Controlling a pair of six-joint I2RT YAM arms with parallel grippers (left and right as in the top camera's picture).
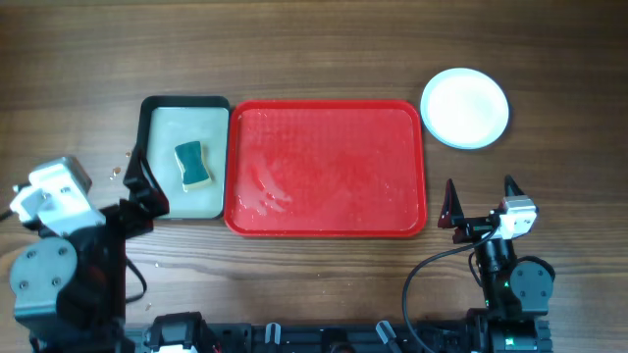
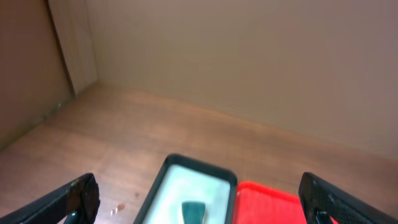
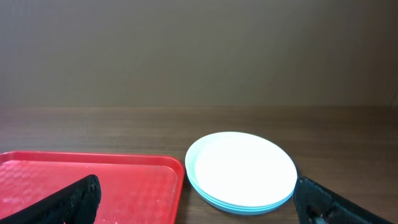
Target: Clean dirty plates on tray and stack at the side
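Observation:
The plates (image 1: 465, 108) stand in one stack on the table to the right of the red tray (image 1: 326, 169). The white plate is on top, with turquoise rims under it in the right wrist view (image 3: 241, 171). The red tray holds no plates and shows wet smears; its corner shows in the right wrist view (image 3: 134, 180) and in the left wrist view (image 2: 261, 202). My left gripper (image 1: 137, 191) is open and empty high above the table, left of the tray. My right gripper (image 1: 481, 201) is open and empty, in front of the plate stack.
A smaller black-rimmed tray (image 1: 157, 108) with a pale inside lies against the red tray's left side and holds a green sponge (image 1: 192, 165). It shows in the left wrist view (image 2: 168, 171) too. A few droplets lie on the wood left of it.

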